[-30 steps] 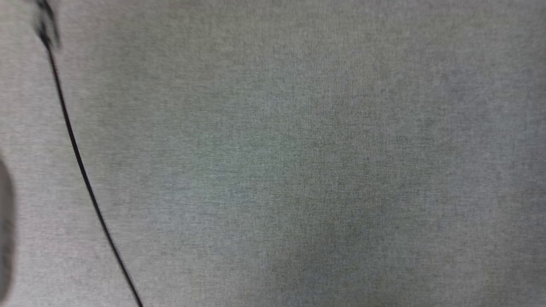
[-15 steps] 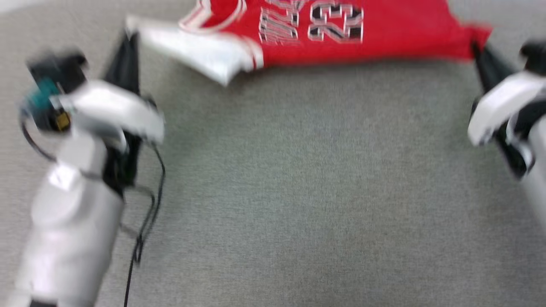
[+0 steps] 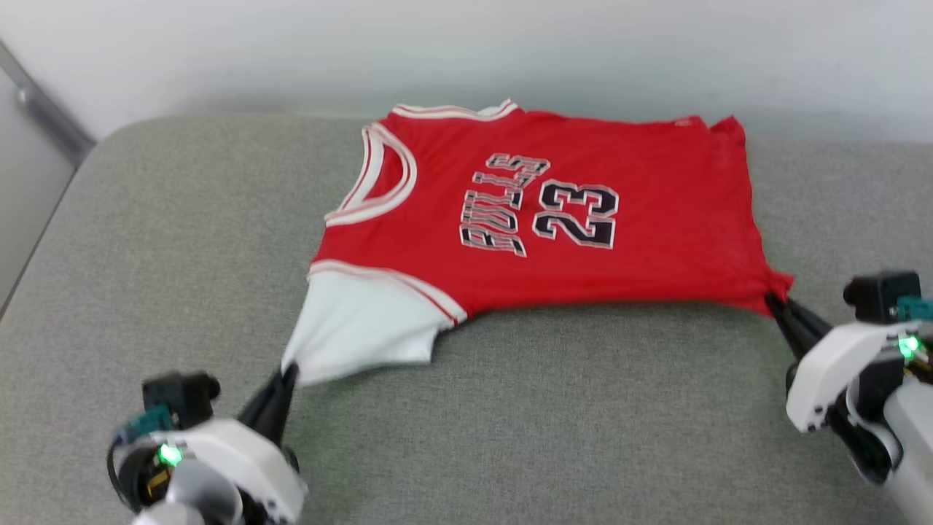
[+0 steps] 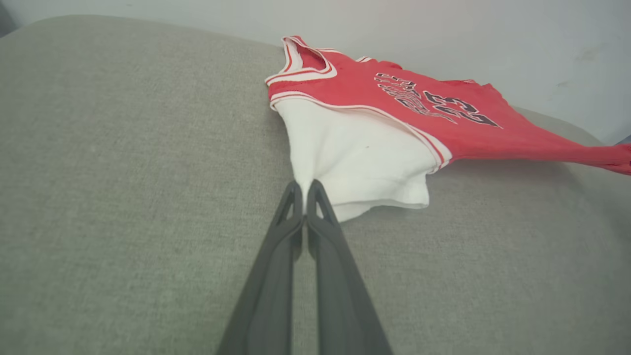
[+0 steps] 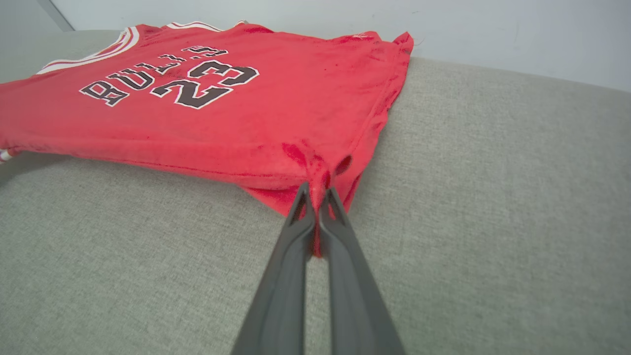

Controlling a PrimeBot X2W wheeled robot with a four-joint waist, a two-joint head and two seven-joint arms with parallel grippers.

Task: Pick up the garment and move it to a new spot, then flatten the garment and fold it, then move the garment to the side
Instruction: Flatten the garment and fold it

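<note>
From the head view, my Bulls jersey (image 3: 583, 219) lies number-up on the grey cushion (image 3: 182, 255). Left wrist view: my left gripper (image 4: 304, 186) is closed tight on its white sleeve (image 4: 355, 158). Right wrist view: my right gripper (image 5: 318, 191) clamps the red hem corner (image 5: 315, 172).

Head view. The garment (image 3: 583, 219) lies spread on the cushioned surface (image 3: 510, 437), toward its far edge, with the neck opening to the left and the hem to the right. A wall (image 3: 466, 51) stands behind the surface. The left pincer (image 3: 284, 375), at the near left, meets the corner of the near sleeve. The right pincer (image 3: 774, 300), at the near right, meets the near hem corner. Bare surface lies before the garment, between the two pincers.
</note>
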